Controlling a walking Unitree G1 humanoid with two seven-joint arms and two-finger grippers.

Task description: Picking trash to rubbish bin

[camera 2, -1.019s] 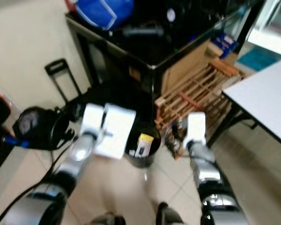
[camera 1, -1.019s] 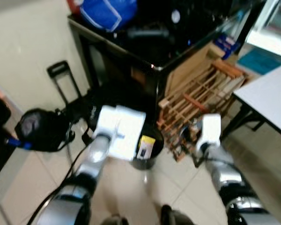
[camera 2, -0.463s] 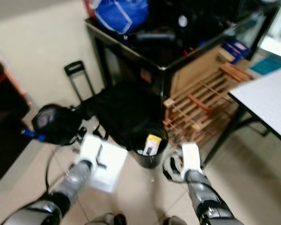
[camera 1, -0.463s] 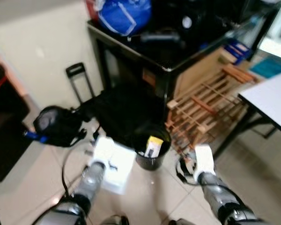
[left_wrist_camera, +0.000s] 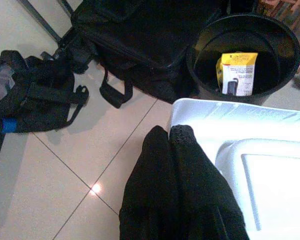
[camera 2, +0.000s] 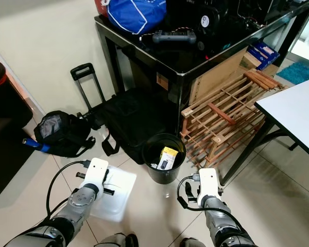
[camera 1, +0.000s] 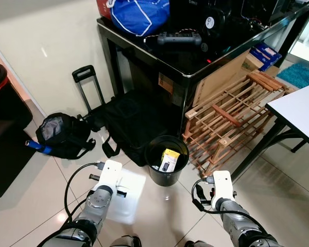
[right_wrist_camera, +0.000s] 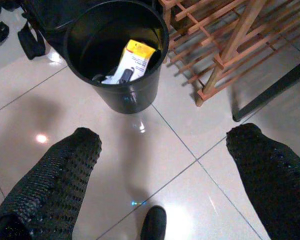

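A round black rubbish bin [camera 1: 167, 160] stands on the tiled floor with a yellow packet [camera 1: 169, 159] inside it. My left gripper [left_wrist_camera: 170, 131] is shut on the edge of a flat white plastic tray-like piece [camera 1: 127, 198], held well above the floor just left of the bin. The same white piece [left_wrist_camera: 250, 165] reaches toward the bin's rim [left_wrist_camera: 240, 20] in the left wrist view. My right gripper [right_wrist_camera: 165, 133] is open, its fingers [right_wrist_camera: 72, 160] spread wide with nothing between them, well above the floor on the near right side of the bin [right_wrist_camera: 117, 50].
A black bag [camera 1: 131, 121] lies right behind the bin, with a backpack [camera 1: 62, 135] and a trolley handle [camera 1: 87, 85] to the left. A wooden rack [camera 1: 232, 113] leans right of the bin under a black table [camera 1: 195, 64]. A white table [camera 1: 301, 105] stands at far right.
Both arms have come down a little but are still well above the floor, the white piece still in the left gripper. The camera has shifted and the picture has sharpened.
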